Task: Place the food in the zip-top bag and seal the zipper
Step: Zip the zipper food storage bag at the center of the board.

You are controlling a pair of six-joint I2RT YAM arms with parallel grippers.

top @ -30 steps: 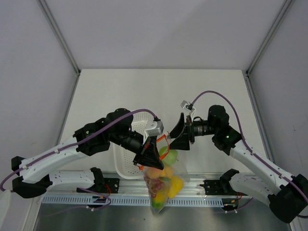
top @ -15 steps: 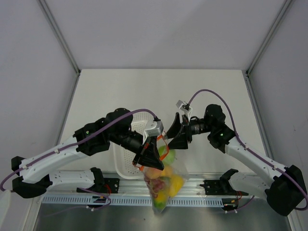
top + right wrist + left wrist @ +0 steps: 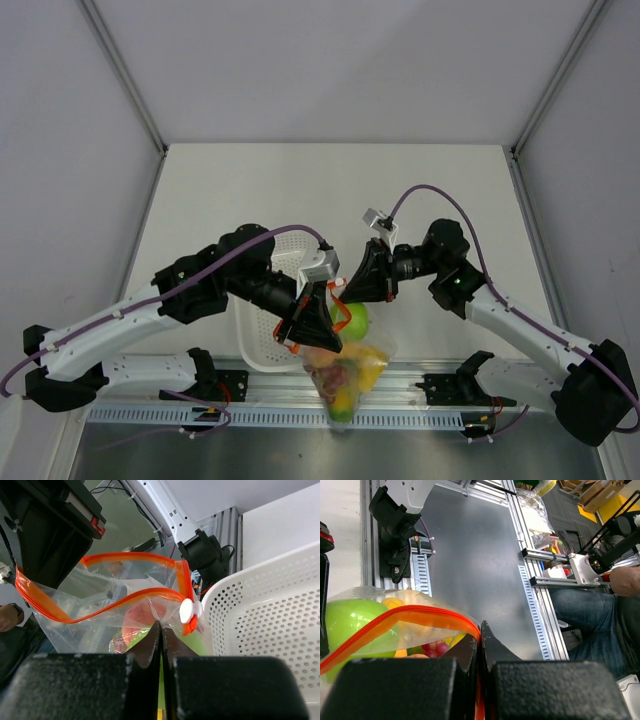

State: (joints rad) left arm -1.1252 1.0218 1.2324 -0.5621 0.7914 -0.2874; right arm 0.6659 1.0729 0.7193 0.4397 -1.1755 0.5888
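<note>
The clear zip-top bag (image 3: 345, 372) hangs over the table's near edge with the food inside. A green apple (image 3: 356, 320) lies on top, with a peach (image 3: 142, 617), dark red grapes (image 3: 434, 647) and yellow fruit below. The red-orange zipper (image 3: 125, 597) stands open in a loop, its white slider (image 3: 188, 610) at one end. My left gripper (image 3: 318, 318) is shut on the zipper strip (image 3: 420, 614) at the bag's corner. My right gripper (image 3: 350, 284) is shut on the clear film just under the zipper, beside the slider.
A white perforated basket (image 3: 268, 312) lies on the table behind the bag, close to my right gripper (image 3: 161, 627). The aluminium rail (image 3: 420, 378) and both arm bases run along the near edge. A person's arm (image 3: 626, 580) shows beyond the table.
My right gripper moved left to the bag and shut on its film below the zipper. The bag drew up slightly. The left gripper kept its hold.
</note>
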